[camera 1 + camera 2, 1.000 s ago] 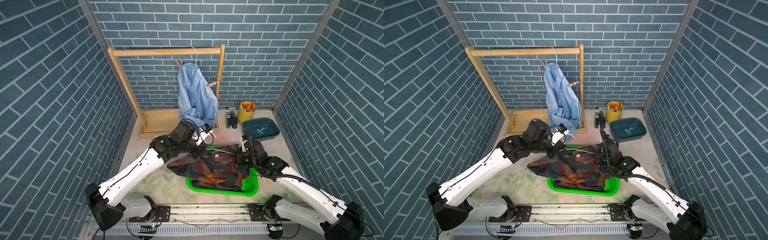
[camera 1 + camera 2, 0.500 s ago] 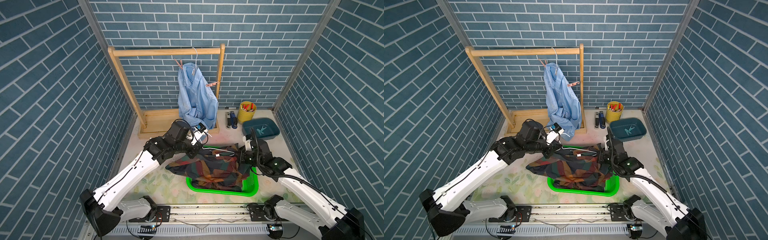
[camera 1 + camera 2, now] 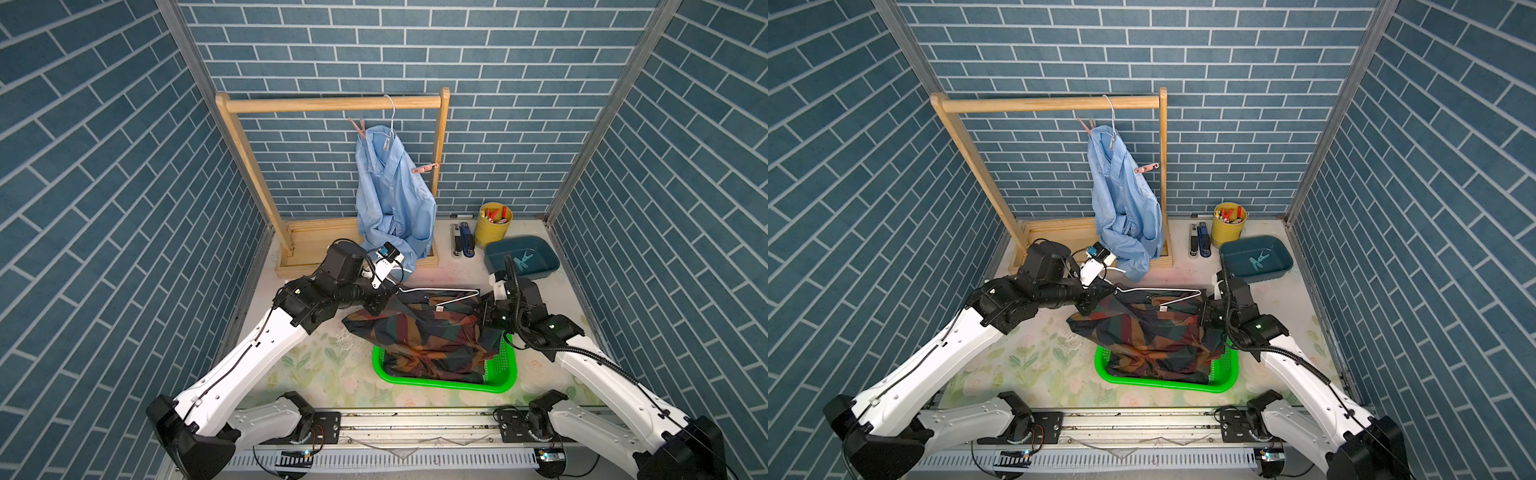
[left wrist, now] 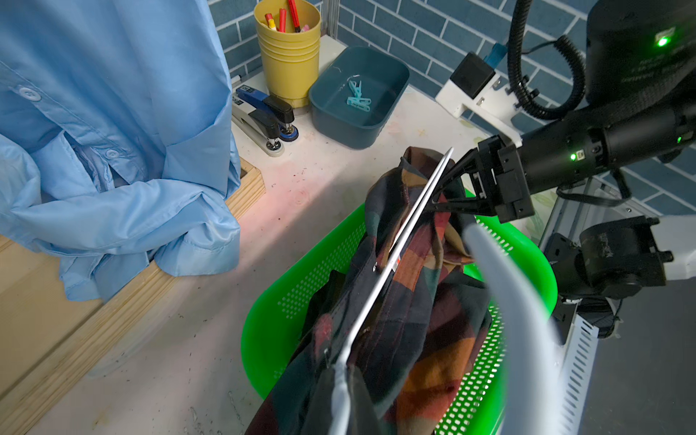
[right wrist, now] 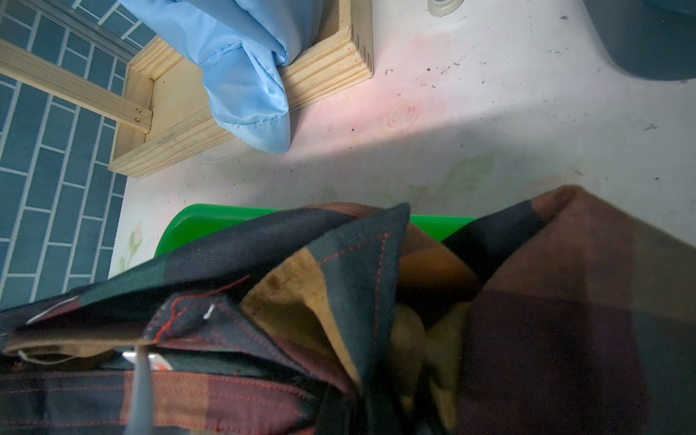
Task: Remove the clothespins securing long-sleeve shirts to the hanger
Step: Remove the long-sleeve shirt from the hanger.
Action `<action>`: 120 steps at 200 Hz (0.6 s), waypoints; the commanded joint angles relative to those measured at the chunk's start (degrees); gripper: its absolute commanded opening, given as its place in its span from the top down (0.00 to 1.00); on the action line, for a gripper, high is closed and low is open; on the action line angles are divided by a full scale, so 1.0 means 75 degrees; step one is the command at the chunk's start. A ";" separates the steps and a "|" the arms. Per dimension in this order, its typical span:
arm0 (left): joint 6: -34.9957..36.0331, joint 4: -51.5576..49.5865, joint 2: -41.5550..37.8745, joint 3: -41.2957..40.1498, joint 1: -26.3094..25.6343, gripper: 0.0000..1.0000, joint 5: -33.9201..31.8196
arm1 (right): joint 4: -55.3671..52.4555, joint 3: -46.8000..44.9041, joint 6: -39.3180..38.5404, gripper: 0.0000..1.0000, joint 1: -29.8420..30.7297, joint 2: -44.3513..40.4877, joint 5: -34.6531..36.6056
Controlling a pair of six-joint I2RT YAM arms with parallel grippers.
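over the green basket (image 3: pixel 505 374) closest to you, the plaid shirt (image 3: pixel 419 332) hangs on a white wire hanger (image 3: pixel 436 289) whose long axis runs side to side between your two arms. the left gripper (image 3: pixel 384 297) is clamped on the bare wire near the hanger's hook. the right gripper (image 4: pixel 448 188) is pinched together on the shirt's other shoulder, beside the wire tip. no pegs show on this shirt. beyond, two teal clothespins (image 3: pixel 521 261) lie in the blue bin (image 3: pixel 544 255). farthest back, the pale blue shirt (image 3: pixel 395 199) hangs on the wooden rack (image 3: pixel 332 104) with two salmon clothespins (image 3: pixel 360 126) clipped on it, above and behind both grippers. your left arm looks the nearer one.
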 commanded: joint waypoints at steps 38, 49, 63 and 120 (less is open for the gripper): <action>-0.0111 0.0705 0.1168 0.0827 -0.0657 1.00 -0.0108 | -0.0564 -0.0023 -0.0199 0.67 -0.0003 -0.0828 0.0615; -0.0083 0.0711 0.1354 0.0975 -0.0744 1.00 -0.0120 | -0.0944 0.0029 -0.0222 0.53 -0.0008 -0.1214 0.1158; -0.0159 0.0857 0.1504 0.1067 -0.0800 1.00 -0.0052 | -0.1132 -0.0013 -0.0249 0.42 -0.0012 -0.1722 0.1356; -0.0226 0.1062 0.2204 0.1672 -0.0948 1.00 -0.0074 | -0.2654 0.0714 -0.0307 0.35 -0.0014 -0.2525 0.2429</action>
